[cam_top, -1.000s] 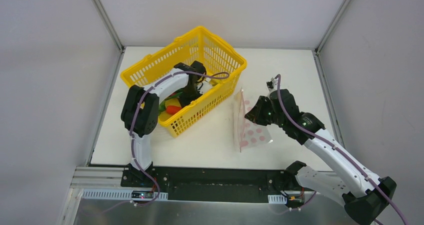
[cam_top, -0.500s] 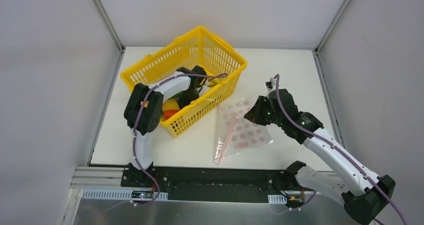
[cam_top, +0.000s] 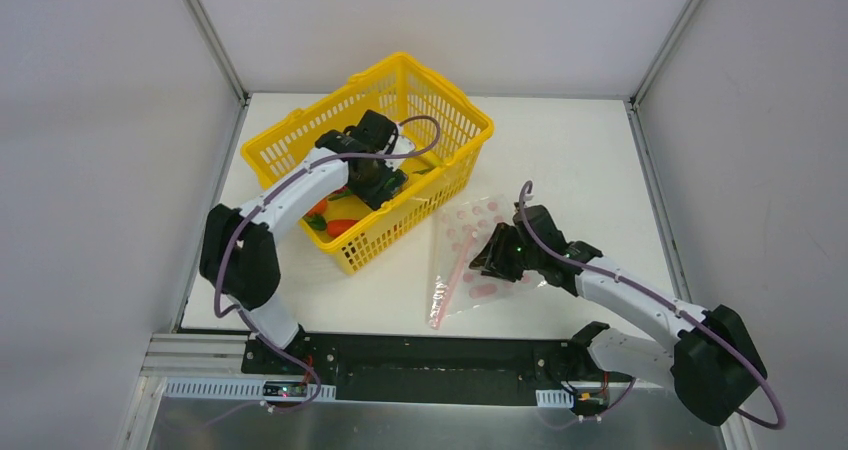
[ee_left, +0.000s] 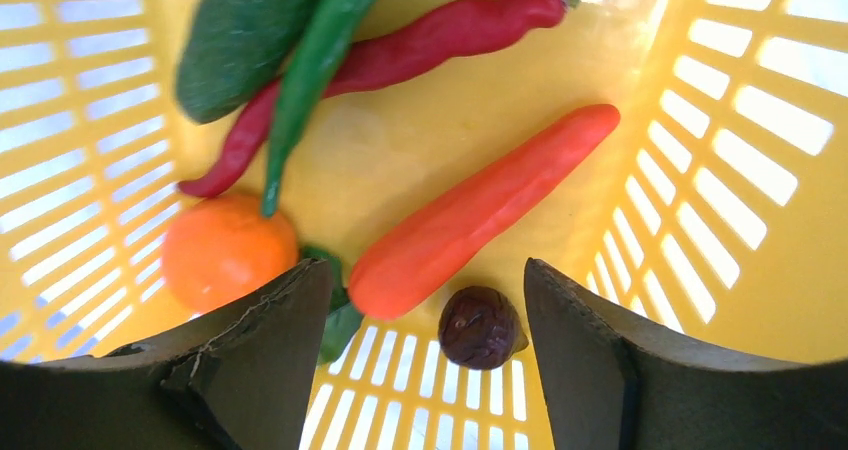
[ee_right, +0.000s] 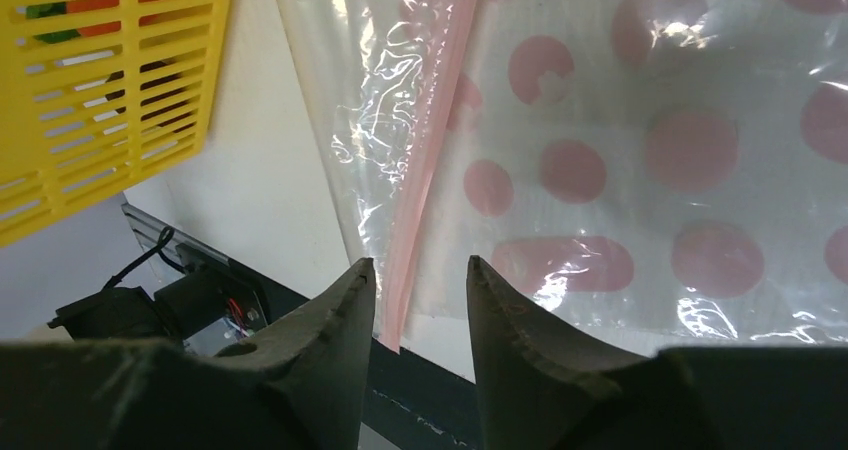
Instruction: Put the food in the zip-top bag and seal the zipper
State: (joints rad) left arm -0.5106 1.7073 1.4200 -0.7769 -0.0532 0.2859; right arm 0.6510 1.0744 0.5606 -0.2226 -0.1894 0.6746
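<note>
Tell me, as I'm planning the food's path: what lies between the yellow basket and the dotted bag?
Only a narrow strip of bare white table separates the basket and the bag; the top and right wrist views show it.

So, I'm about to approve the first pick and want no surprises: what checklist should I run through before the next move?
1. Left hand open inside the yellow basket: ok.
2. A food piece in front of it: ok, the long orange piece lies loose just ahead.
3. Right hand empty: ok, open above the zip-top bag.
4. Bag mouth held open for loading: not ok, the bag lies flat on the table, unheld.
5. Zipper unsealed: cannot tell.
</note>
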